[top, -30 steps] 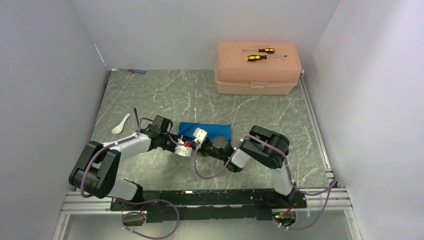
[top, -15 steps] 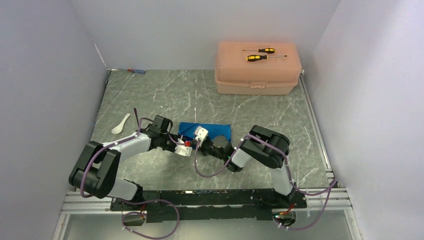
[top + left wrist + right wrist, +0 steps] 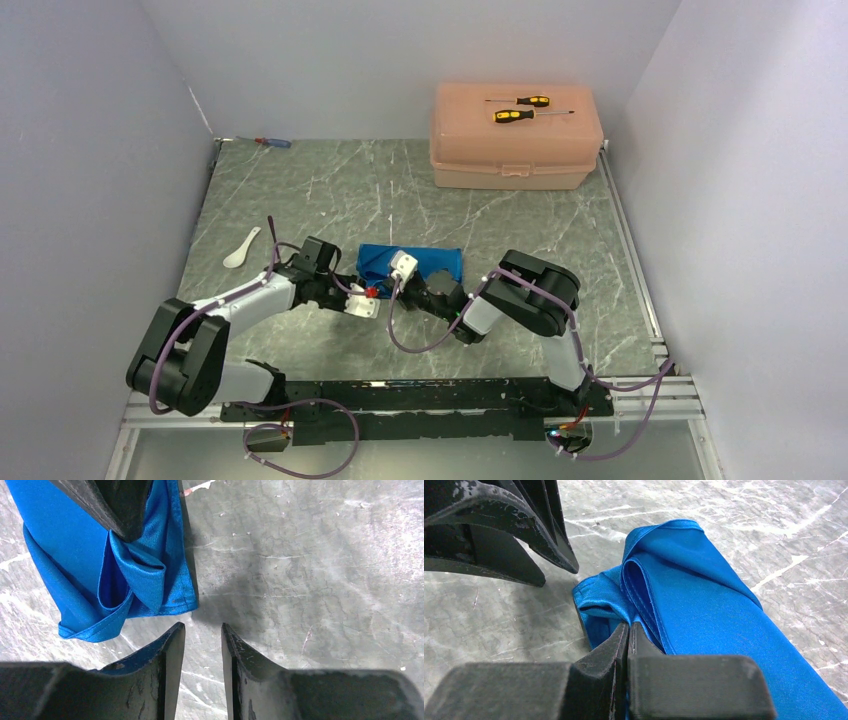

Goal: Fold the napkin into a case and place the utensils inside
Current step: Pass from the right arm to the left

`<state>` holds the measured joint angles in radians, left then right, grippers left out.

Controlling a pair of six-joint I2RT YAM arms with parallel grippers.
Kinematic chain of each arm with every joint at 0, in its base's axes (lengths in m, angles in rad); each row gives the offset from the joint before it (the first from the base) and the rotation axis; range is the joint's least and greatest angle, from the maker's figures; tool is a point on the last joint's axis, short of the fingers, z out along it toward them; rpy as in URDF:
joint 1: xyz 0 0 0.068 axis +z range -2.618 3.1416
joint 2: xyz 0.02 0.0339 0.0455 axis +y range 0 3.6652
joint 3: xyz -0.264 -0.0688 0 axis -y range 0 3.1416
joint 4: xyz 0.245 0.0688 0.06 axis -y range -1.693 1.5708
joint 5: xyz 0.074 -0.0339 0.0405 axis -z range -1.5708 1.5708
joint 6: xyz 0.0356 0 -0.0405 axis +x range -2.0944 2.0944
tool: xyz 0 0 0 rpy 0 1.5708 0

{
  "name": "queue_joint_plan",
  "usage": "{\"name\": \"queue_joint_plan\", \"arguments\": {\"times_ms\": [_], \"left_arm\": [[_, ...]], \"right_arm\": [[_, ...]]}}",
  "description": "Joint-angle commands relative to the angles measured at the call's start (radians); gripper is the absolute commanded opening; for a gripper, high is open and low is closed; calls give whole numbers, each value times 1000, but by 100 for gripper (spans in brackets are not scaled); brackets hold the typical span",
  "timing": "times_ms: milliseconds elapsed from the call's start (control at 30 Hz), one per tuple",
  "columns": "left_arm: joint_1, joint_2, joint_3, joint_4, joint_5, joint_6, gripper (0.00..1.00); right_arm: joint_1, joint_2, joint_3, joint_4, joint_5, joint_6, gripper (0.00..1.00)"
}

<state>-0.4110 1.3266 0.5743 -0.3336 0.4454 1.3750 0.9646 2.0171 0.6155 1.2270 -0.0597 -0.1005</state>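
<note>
The bright blue napkin [image 3: 425, 260] lies folded in a long strip on the marble table, with loose layers at its left end. My right gripper [image 3: 398, 270] is shut on a fold at that end; the right wrist view shows the jaws [image 3: 628, 625] pinched on the cloth [image 3: 714, 610]. My left gripper [image 3: 362, 300] is slightly open and empty, its tips [image 3: 202, 627] just off the napkin's corner [image 3: 75, 545]. The white spoon [image 3: 241, 248] lies at the far left. A thin dark purple shape [image 3: 271, 238] is beside it; I cannot tell if it is the fork.
A peach plastic box [image 3: 515, 150] stands at the back right with two yellow-and-black screwdrivers [image 3: 520, 108] on its lid. A small blue-and-red screwdriver [image 3: 272, 142] lies at the back left corner. Grey walls close in left, back and right.
My left arm has drawn back a little to the left, so its gripper is now slightly off the napkin's corner. The right gripper keeps its hold on the fold.
</note>
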Motion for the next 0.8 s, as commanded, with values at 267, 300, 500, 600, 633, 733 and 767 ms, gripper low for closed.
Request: {"name": "queue_joint_plan", "arguments": {"times_ms": [267, 300, 500, 600, 633, 733, 767], "left_arm": [[-11, 88, -2, 28, 32, 32, 46], [-11, 91, -2, 27, 38, 41, 46], [-13, 107, 15, -38, 56, 97, 31], [-12, 97, 21, -46, 18, 58, 32], [-12, 92, 20, -47, 7, 37, 35], [-12, 65, 7, -45, -20, -7, 36], [-12, 57, 4, -47, -21, -11, 36]], "right_arm": [[-6, -27, 23, 40, -6, 28, 1], [-6, -27, 24, 42, -9, 31, 1], [-6, -27, 23, 42, -3, 42, 0], [-17, -27, 16, 52, 3, 54, 0], [-22, -25, 14, 56, 2, 57, 0], [-27, -28, 13, 56, -1, 58, 0], [-26, -30, 14, 55, -3, 59, 0]]}}
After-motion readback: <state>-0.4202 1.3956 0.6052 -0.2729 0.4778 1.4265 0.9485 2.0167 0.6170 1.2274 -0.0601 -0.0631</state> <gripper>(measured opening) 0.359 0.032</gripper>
